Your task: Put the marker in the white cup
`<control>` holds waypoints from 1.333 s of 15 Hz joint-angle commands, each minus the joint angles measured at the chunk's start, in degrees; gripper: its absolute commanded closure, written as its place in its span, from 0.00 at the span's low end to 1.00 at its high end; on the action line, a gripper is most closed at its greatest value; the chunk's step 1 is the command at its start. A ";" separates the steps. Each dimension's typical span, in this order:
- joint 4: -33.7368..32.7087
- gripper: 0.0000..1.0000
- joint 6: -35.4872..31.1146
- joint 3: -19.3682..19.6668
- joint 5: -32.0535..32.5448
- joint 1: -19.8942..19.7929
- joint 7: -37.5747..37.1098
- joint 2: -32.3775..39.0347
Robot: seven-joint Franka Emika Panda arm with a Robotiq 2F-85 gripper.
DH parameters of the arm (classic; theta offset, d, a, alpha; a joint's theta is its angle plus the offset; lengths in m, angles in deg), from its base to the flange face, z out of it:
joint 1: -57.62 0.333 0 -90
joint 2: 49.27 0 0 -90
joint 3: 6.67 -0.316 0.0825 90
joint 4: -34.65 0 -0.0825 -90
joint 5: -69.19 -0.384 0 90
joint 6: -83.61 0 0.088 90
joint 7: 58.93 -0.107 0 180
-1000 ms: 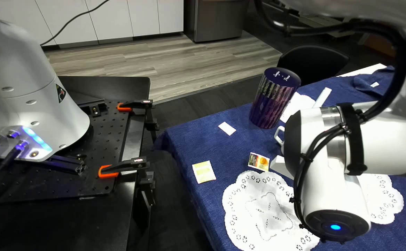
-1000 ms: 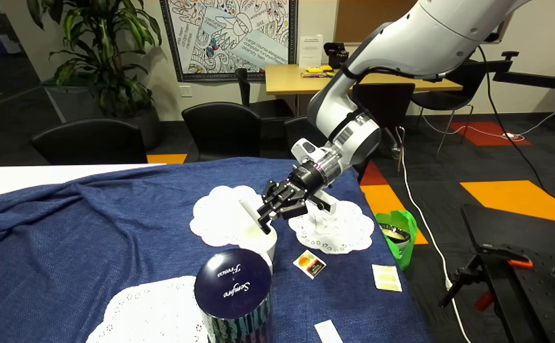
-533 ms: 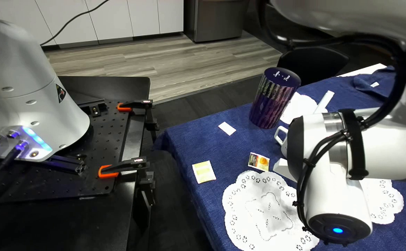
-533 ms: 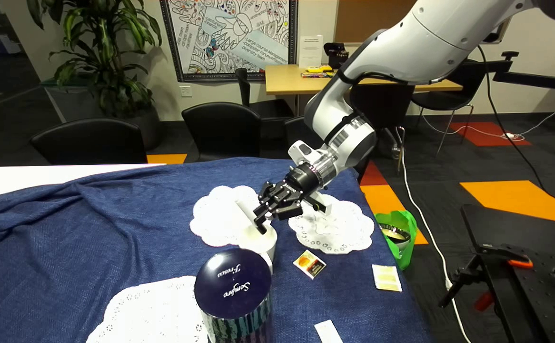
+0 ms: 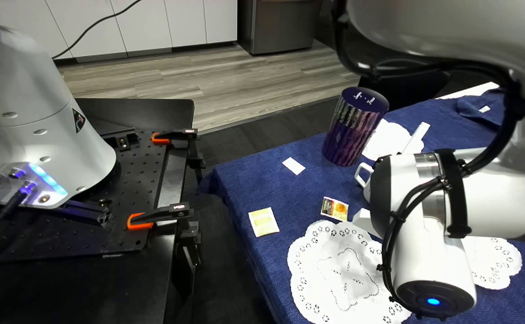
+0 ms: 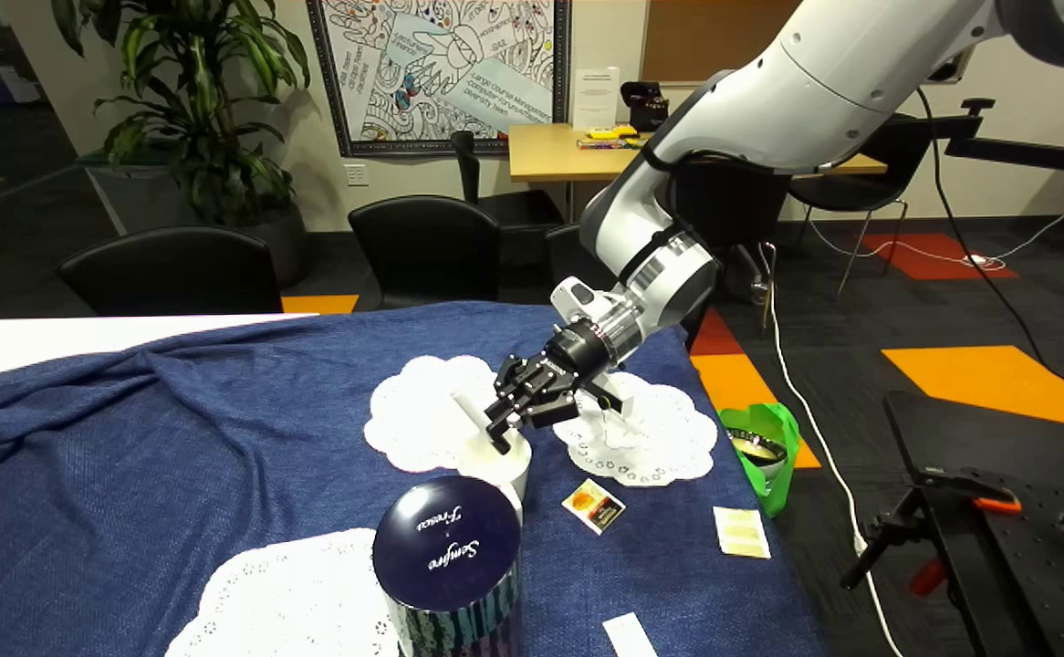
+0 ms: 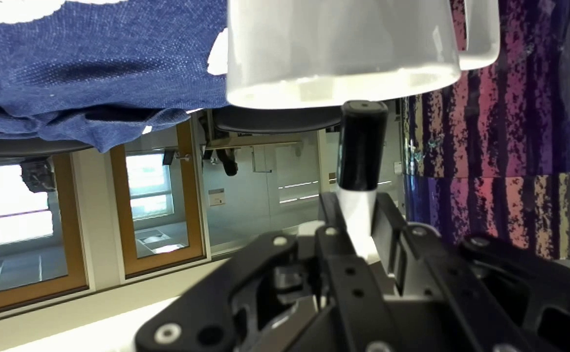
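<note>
Pick-up looks done: the hand (image 7: 360,215) grips the marker (image 7: 361,171), its black end near the rim of the white cup (image 7: 343,44); whether over the opening is hard to tell. Lowering and release remain.

Gripper (image 7: 357,215) and marker (image 7: 361,171) slightly lower

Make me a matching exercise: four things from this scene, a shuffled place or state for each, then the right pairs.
Things
1. marker
2. white cup
3. striped canister
4. card with an orange picture

Places and states
A. flat on the blue cloth
B. upright, with a dark lettered lid
C. held in the gripper
D. open-topped, with a side handle

Pairs: 1-C; 2-D; 3-B; 4-A
</note>
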 commanded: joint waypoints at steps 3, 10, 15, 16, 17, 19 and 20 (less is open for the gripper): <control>-2.16 0.88 1.31 0.67 -1.07 -0.05 0.14 1.95; -2.71 0.16 1.33 0.59 -1.30 -0.37 0.17 2.36; -0.41 0.00 1.31 0.65 -0.92 -0.03 0.95 -0.01; 0.12 0.00 1.44 0.62 -0.90 -0.01 1.18 -0.60; 1.03 0.00 1.59 0.62 -0.82 0.08 1.43 -1.61; 2.47 0.00 1.88 0.70 -0.59 0.34 1.80 -3.42; 3.21 0.00 1.84 0.76 -0.57 0.54 1.85 -4.45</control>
